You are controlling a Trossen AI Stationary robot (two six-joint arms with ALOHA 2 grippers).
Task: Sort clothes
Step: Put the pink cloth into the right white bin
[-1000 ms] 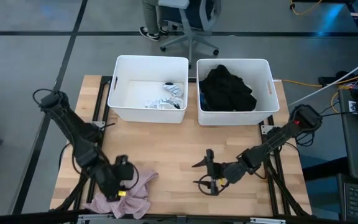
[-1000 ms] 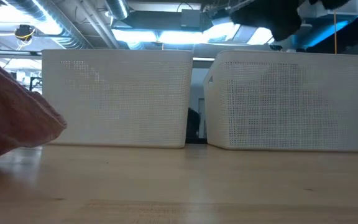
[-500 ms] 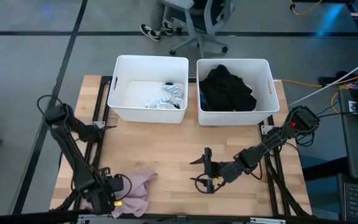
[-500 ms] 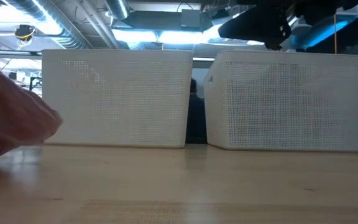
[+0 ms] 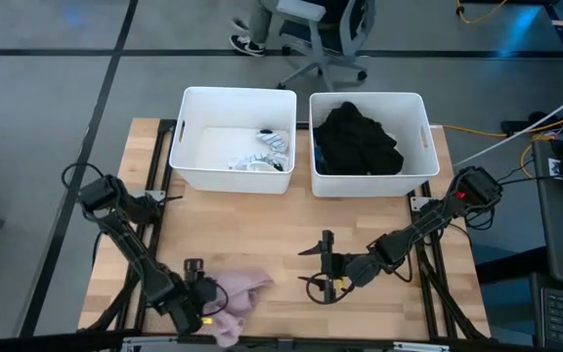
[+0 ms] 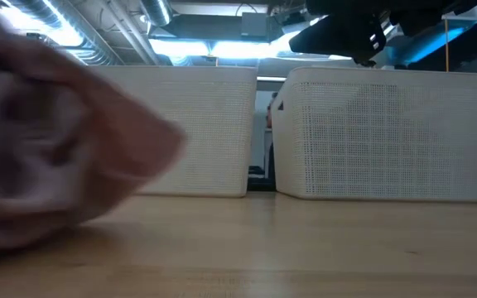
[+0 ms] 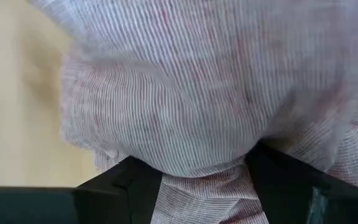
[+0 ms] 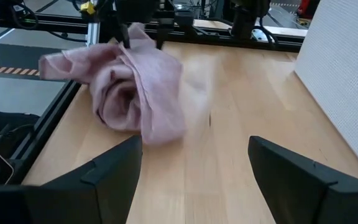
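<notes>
At the table's front left corner, the left gripper (image 5: 200, 298) sits low over the wooden table (image 5: 262, 225), its fingers spread wide with the pink garment (image 5: 235, 296) bunched between them. In the left wrist view the striped pink cloth (image 7: 197, 93) fills nearly the whole picture and presses down between the two dark fingers (image 7: 120, 186); the fabric seems caught there, though whether the fingers actually pinch it or merely straddle it cannot be told. From the low view the garment (image 6: 65, 165) is a large blurred pink mass near the camera, covering part of the left tub's wall.

Behind, at the table's far side, the left white tub (image 5: 233, 137) holds a few pale and striped pieces (image 5: 262, 154) lying against its right wall. Just beside it, the right white tub (image 5: 369, 142) holds a heap of black clothing (image 5: 358, 139) that fills most of it.

Toward the front centre-right, the right gripper (image 5: 323, 269) hovers above bare wood, its fingers wide apart and holding nothing, well apart from the pink garment. Its wrist view looks across the boards at the crumpled pink cloth (image 8: 132, 87), with the left arm's dark fingers above it.

Beyond the table stands an office chair (image 5: 316, 44).
</notes>
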